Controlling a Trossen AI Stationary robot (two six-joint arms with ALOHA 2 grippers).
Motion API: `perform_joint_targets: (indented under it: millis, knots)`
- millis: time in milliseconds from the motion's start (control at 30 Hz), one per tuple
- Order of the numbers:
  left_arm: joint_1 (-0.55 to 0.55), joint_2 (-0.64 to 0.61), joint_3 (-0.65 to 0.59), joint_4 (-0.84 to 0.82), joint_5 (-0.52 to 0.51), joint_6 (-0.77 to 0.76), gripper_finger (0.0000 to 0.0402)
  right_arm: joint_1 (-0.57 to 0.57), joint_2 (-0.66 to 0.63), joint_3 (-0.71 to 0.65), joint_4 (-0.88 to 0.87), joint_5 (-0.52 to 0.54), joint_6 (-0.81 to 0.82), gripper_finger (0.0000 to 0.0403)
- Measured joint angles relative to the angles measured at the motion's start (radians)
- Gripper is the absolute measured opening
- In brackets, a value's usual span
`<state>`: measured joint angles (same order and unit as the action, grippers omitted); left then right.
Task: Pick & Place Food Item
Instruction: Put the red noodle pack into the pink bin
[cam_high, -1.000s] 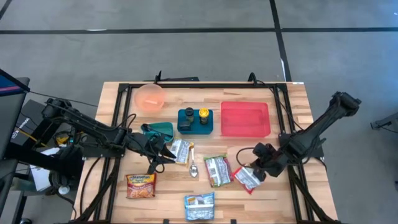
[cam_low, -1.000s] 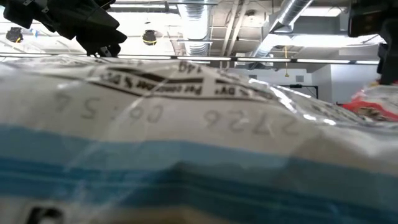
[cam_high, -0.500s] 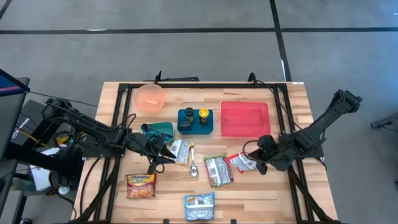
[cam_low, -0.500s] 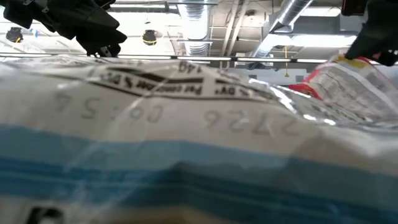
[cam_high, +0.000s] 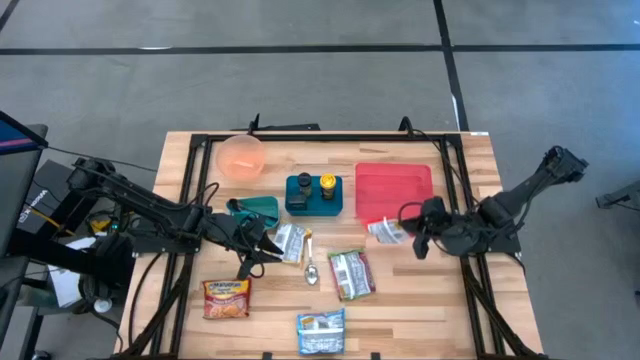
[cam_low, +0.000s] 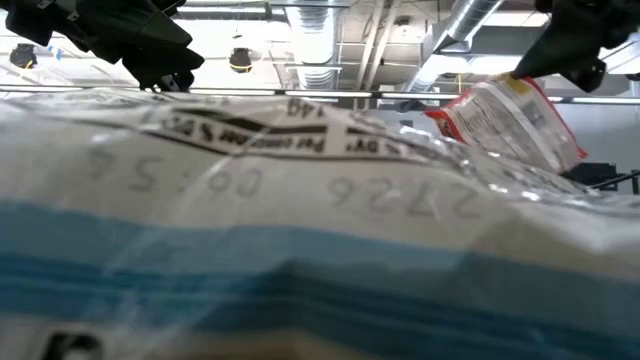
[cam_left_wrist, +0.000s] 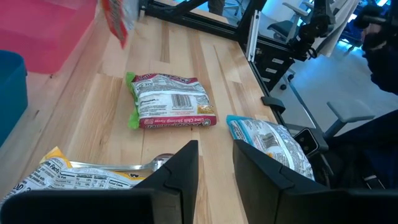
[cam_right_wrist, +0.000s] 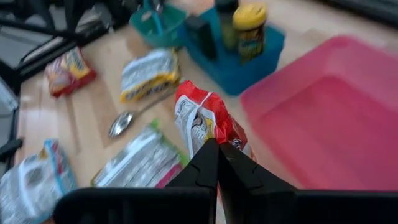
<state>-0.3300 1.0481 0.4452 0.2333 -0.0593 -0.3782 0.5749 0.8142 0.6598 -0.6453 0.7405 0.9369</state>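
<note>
Right gripper (cam_high: 412, 238) clamped on red snack packet (cam_high: 385, 231), held off the tabletop (cam_high: 450, 300) at the red tray's (cam_high: 395, 190) near-left corner. Left gripper (cam_high: 262, 252) beside the white-and-yellow packet, fingers apart, seemingly holding nothing.

A robotics lab or industrial workshop: a pale wooden slatted tabletop (cam_high: 400, 310) in a black metal frame stands on a bare grey concrete floor (cam_high: 300, 90) marked with dark lines, silver ventilation ducts (cam_low: 330, 30) run overhead, and office chairs (cam_left_wrist: 292, 28) stand beyond.
</note>
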Motion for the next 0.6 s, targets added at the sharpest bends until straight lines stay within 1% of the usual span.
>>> perform_joint_targets:
  millis: [133, 333, 500, 600]
  knots:
    - [0.0, 0.0, 0.0, 0.0, 0.0, 0.0, 0.0095, -0.059, -0.054, 0.017, -0.001, 0.029, -0.071, 0.0]
    - [0.0, 0.0, 0.0, 0.0, 0.0, 0.0, 0.0095, -0.152, -0.095, 0.09, 0.0, 0.099, -0.211, 0.0]
    - [0.0, 0.0, 0.0, 0.0, 0.0, 0.0, 0.0095, -0.252, -0.096, 0.146, -0.003, 0.107, -0.304, 0.0]
    - [0.0, 0.0, 0.0, 0.0, 0.0, 0.0, 0.0095, -0.321, -0.095, 0.162, -0.012, 0.106, -0.32, 0.0]
